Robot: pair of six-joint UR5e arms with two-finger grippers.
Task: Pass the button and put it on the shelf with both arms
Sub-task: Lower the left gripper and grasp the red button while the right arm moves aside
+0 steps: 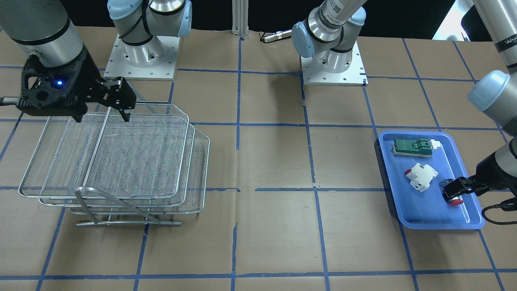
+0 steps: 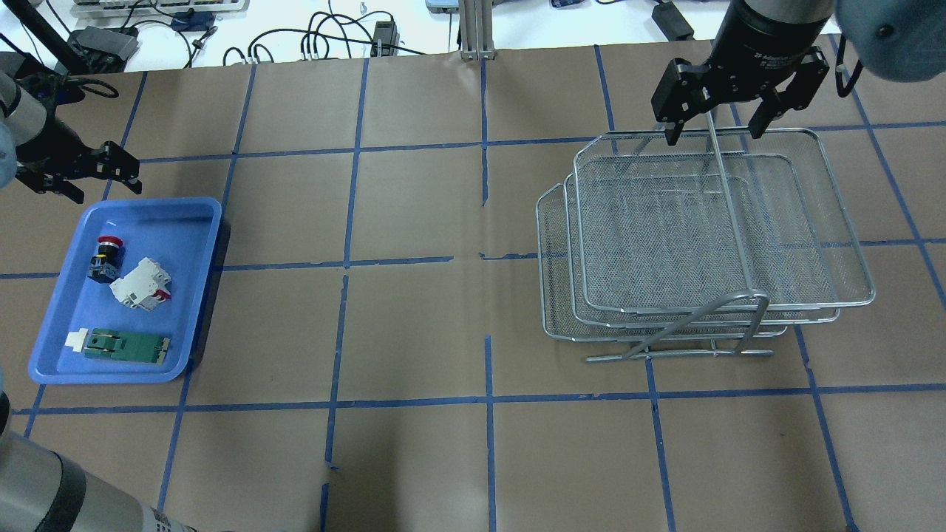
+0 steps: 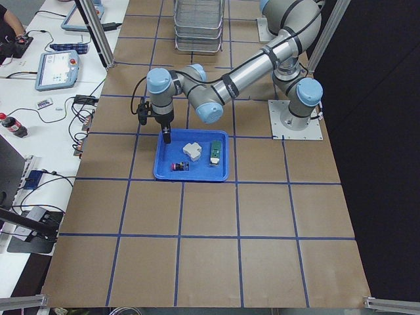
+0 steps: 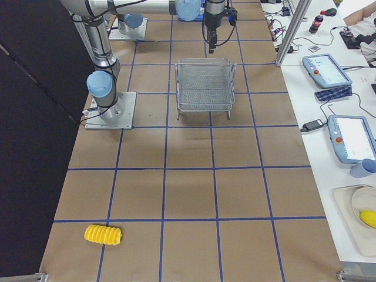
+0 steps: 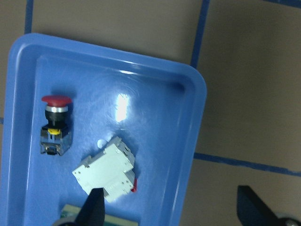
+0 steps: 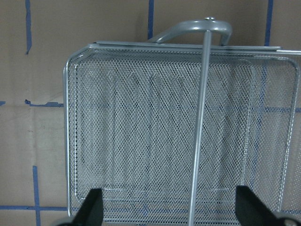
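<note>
The button [image 2: 103,255], black with a red cap, lies on its side in the blue tray [image 2: 181,233]; it also shows in the left wrist view [image 5: 55,127]. My left gripper [image 2: 103,185] is open and empty. It hovers above the tray's far edge, apart from the button. In the front view the left gripper [image 1: 454,193] partly hides the button [image 1: 456,202]. The shelf [image 2: 709,236] stands on the table's right side. My right gripper [image 2: 713,122] is open and empty above the shelf's far edge, with the shelf [image 6: 141,132] below it.
A white block with a red tab [image 2: 140,284] and a green flat part [image 2: 126,346] lie in the tray beside the button. A yellow ribbed object [image 4: 103,234] lies at the table's far right end. Blue tape lines grid the brown table.
</note>
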